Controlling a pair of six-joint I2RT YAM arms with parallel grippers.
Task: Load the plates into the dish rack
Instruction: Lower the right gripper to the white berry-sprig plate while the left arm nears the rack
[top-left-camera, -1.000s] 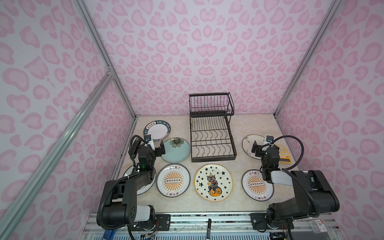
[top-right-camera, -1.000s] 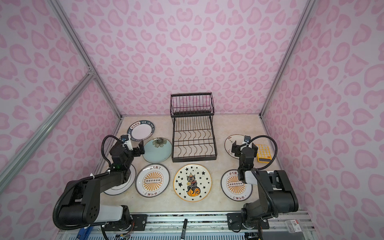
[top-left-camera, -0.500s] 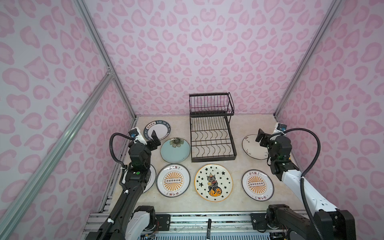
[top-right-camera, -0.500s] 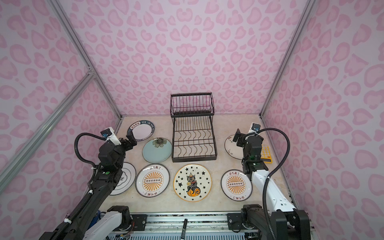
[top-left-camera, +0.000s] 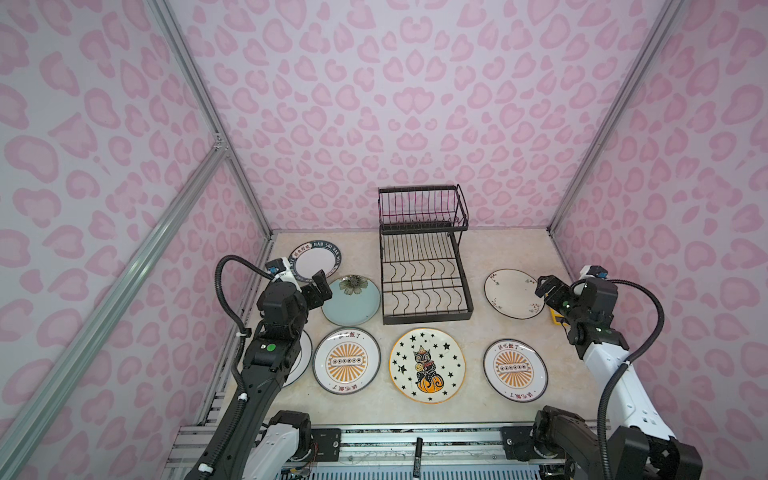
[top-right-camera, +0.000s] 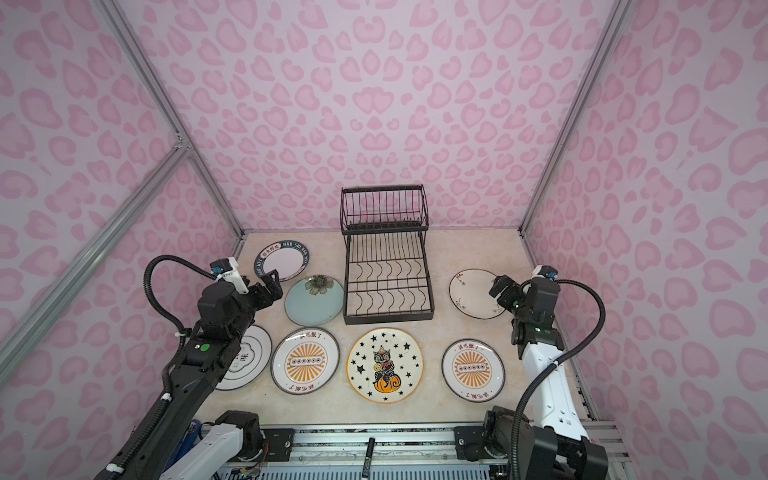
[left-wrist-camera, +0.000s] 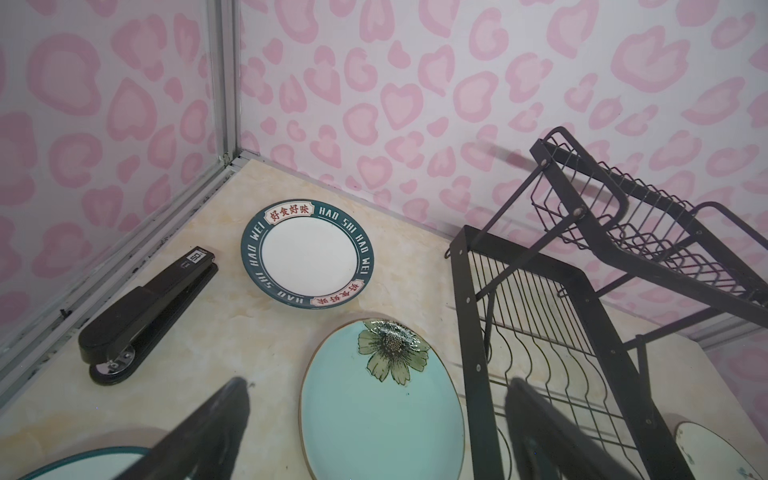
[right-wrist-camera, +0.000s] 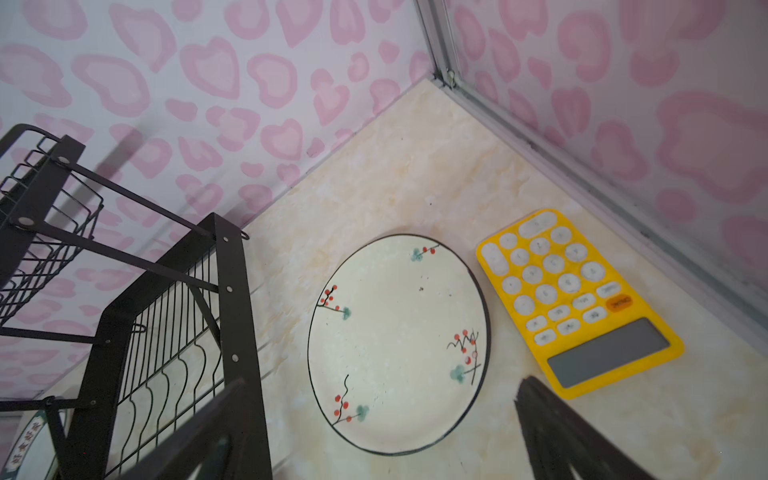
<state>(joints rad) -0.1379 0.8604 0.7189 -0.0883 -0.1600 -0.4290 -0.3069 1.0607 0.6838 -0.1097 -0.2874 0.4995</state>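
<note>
In both top views seven plates (top-left-camera: 427, 365) lie flat on the desk (top-left-camera: 511, 249) around one black two-tier dish rack (top-left-camera: 424, 266), none inside it; the near-left white plate (top-right-camera: 251, 359) is half hidden under the left arm (top-right-camera: 195, 365). The left end effector (top-left-camera: 318, 287) and right end effector (top-left-camera: 545, 289) hover with fingers apart, gripping nothing. The left wrist view adds one black stapler (left-wrist-camera: 149, 307) near the lettered-rim plate (left-wrist-camera: 307, 253); the flower plate (left-wrist-camera: 380, 403) is cut off (its near edge). The right wrist view shows the berry-sprig plate (right-wrist-camera: 399, 345) just beside one yellow calculator (right-wrist-camera: 577, 299).
</note>
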